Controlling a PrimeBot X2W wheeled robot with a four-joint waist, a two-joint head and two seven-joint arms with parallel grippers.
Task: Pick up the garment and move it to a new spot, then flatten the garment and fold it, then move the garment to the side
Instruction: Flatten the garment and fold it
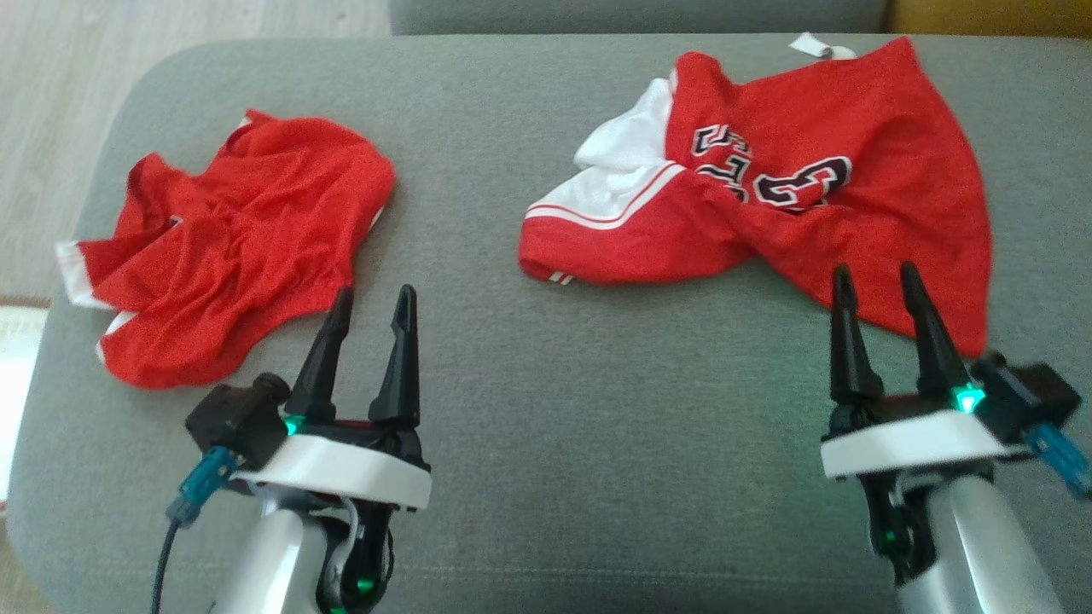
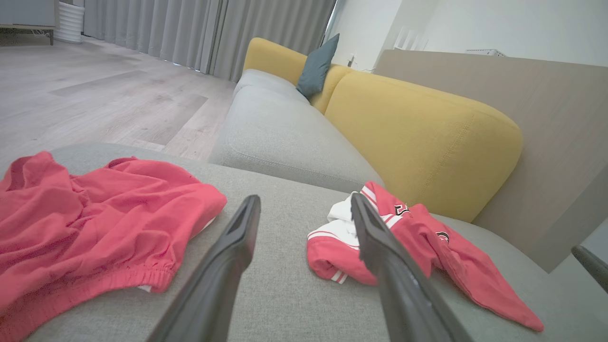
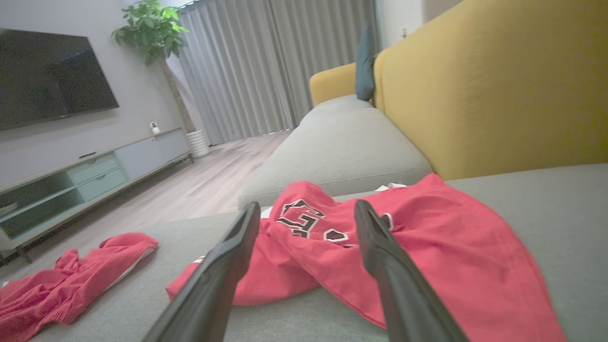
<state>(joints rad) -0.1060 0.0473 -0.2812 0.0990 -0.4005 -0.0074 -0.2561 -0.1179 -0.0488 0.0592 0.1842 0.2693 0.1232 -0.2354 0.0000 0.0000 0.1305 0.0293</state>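
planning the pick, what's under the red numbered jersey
The red jersey with black numbers lies on the grey fabric cushion. Whatever its bunched folds cover cannot be seen.

I can't read the jersey (image 1: 896,170) lettering ahead of my right gripper (image 1: 876,271), creased over; the red shorts (image 2: 85,228) left of my left gripper (image 2: 305,197) run off-frame
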